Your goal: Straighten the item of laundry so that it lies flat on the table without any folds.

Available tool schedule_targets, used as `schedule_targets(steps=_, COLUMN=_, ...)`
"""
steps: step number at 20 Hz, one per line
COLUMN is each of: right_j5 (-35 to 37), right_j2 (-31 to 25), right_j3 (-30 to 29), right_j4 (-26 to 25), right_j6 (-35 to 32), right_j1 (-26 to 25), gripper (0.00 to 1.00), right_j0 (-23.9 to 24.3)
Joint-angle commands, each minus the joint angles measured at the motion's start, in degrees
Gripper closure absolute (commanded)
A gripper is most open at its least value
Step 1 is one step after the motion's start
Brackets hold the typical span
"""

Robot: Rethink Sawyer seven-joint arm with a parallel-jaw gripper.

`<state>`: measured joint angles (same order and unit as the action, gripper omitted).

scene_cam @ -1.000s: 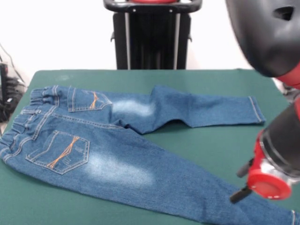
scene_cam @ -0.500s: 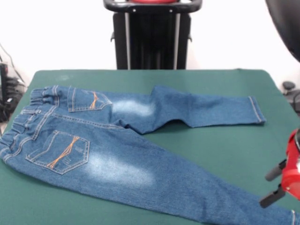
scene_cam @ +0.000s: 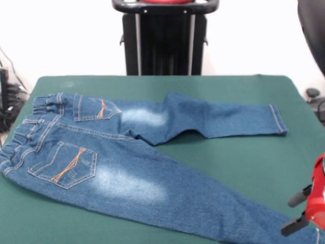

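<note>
The item of laundry, a small pair of blue denim jeans (scene_cam: 127,152), lies spread on the green table (scene_cam: 238,157) with its back pockets up. Its elastic waistband (scene_cam: 23,134) is at the left. One leg (scene_cam: 228,119) stretches to the right along the far side. The other leg (scene_cam: 203,203) runs to the lower right corner. The cloth bulges slightly where the far leg meets the seat. Only the red gripper with its two black fingers (scene_cam: 312,208) shows at the right edge.
The robot's black pedestal (scene_cam: 165,38) stands behind the table's far edge. A black arm segment (scene_cam: 314,25) fills the top right corner. Cables and dark gear (scene_cam: 7,96) lie off the table at the left. Bare green cloth lies between the two legs.
The arm has swung to the right, mostly out of the picture: the big black segment and the red gripper have slid toward the right edge. The jeans have not moved.
</note>
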<state>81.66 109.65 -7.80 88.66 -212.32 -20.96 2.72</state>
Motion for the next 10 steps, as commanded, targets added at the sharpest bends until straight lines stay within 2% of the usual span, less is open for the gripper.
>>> schedule_targets(steps=1, right_j5=-2.27, right_j2=12.83, right_j3=-0.5, right_j4=5.56, right_j6=-18.87, right_j1=-4.33, gripper=0.0, right_j0=0.86)
schedule_targets(steps=10, right_j5=-2.19, right_j2=19.89, right_j3=-1.24, right_j4=12.53, right_j6=-19.56, right_j1=-5.48, gripper=0.0, right_j0=1.12)
